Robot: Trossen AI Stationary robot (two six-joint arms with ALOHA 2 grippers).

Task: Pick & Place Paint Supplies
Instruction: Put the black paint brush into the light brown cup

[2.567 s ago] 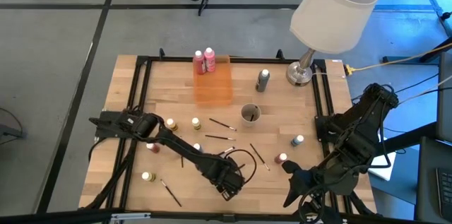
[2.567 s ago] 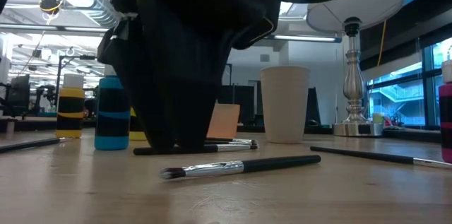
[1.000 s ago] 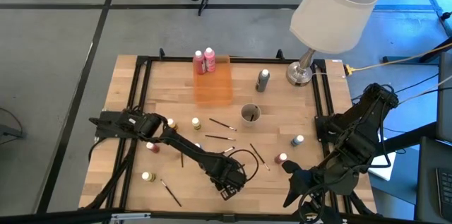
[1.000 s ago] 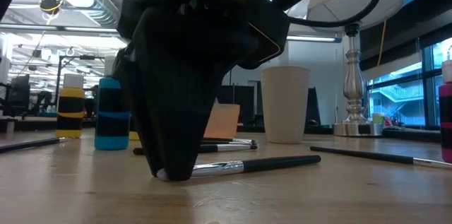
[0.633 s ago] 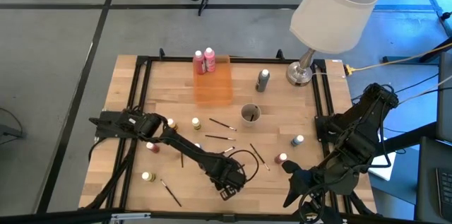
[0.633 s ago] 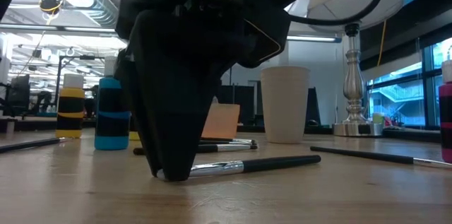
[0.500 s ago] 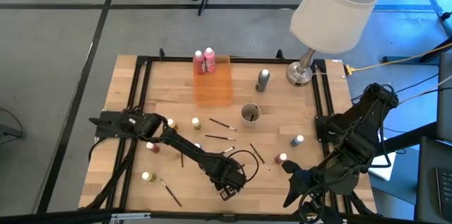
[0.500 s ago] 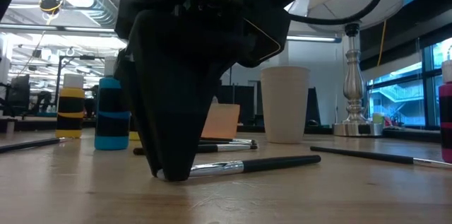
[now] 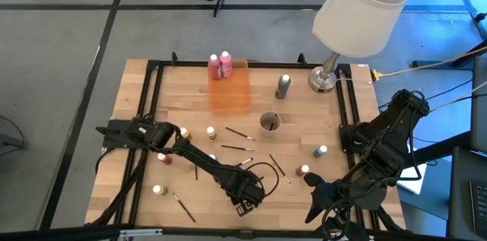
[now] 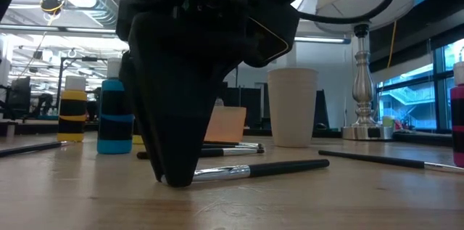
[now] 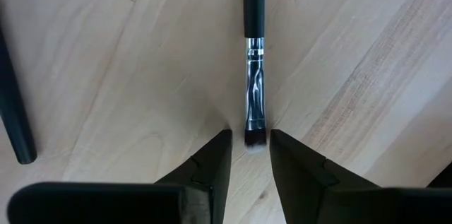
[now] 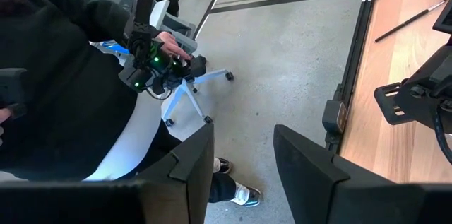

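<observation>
Judging by the scatter, little is placed: left pincer [image 11: 250, 155] straddles a dark-handled, silver-ferruled paintbrush [image 11: 253, 75] near the table's [image 9: 183, 96] front edge, not clenched.

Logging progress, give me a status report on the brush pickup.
Left gripper down at table, jaws astride paintbrush bristle tip. Brush flat on table, not lifted. Right gripper parked off table, jaws open. Nothing blocking.
</observation>
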